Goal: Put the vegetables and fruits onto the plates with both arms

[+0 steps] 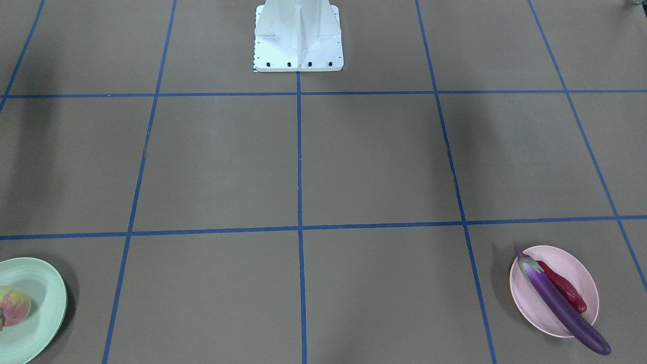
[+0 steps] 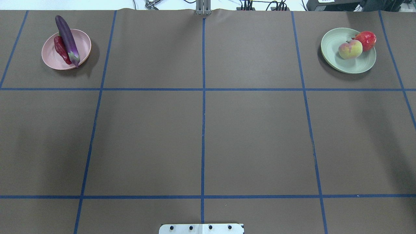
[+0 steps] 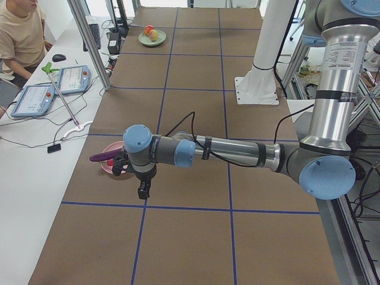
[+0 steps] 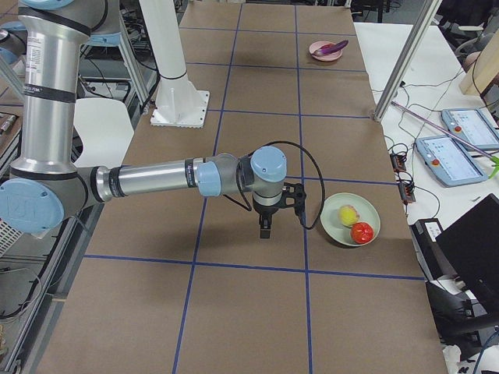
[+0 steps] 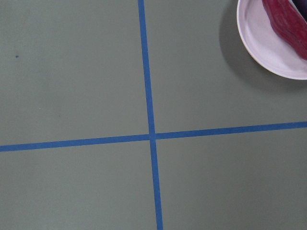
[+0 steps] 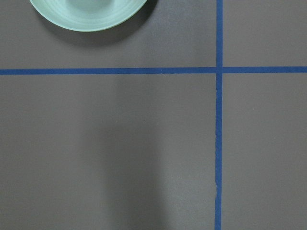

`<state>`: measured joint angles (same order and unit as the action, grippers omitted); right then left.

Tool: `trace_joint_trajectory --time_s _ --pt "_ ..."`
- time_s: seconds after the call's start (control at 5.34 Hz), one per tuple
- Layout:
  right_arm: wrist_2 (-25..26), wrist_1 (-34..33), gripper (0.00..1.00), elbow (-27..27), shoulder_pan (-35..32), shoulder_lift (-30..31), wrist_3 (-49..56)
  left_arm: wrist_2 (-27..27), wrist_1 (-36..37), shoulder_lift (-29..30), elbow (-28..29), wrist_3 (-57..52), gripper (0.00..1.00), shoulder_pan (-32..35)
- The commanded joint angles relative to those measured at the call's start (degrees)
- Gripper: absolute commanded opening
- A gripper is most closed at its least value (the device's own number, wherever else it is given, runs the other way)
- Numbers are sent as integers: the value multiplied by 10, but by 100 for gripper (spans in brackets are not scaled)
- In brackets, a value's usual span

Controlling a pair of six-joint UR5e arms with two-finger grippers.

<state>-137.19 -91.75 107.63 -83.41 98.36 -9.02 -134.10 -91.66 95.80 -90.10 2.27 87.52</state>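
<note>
Left gripper (image 3: 144,190) and right gripper (image 4: 266,230) show only in side views, so can't tell if jaws are wide or narrow. Eggplant (image 2: 67,38) + chili (image 2: 61,49) lie on pink plate (image 2: 83,40), far from base block (image 2: 201,228) on my left. Peach (image 2: 350,49) + pomegranate (image 2: 366,40) sit on mint plate (image 2: 334,42), far from it on my right. Task looks done.

Risks: eggplant overhangs rim on side away from base block, and pomegranate sits at rim, so a graze could roll either off. Table (image 2: 253,139) edge is near there. My room for moving lies toward base block.
</note>
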Motion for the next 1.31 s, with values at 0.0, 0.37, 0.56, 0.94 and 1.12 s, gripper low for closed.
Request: trace_joint_trajectory --time_s 0.0,0.37,0.56,0.94,1.12 --pt "30 -24 100 -1 17 -8 9 3 1 3 4 0 100 -2" --pt "42 -48 100 -5 12 -20 21 -2 0 -1 -1 -2 100 -3" --pt "42 -48 100 -7 12 -20 36 -2 -2 -4 2 -4 100 -3" --pt "42 -48 100 -16 12 -20 68 -3 -5 -6 2 -1 100 -3" --pt "43 -48 100 -16 12 -19 67 -4 -5 -7 1 -1 100 -3"
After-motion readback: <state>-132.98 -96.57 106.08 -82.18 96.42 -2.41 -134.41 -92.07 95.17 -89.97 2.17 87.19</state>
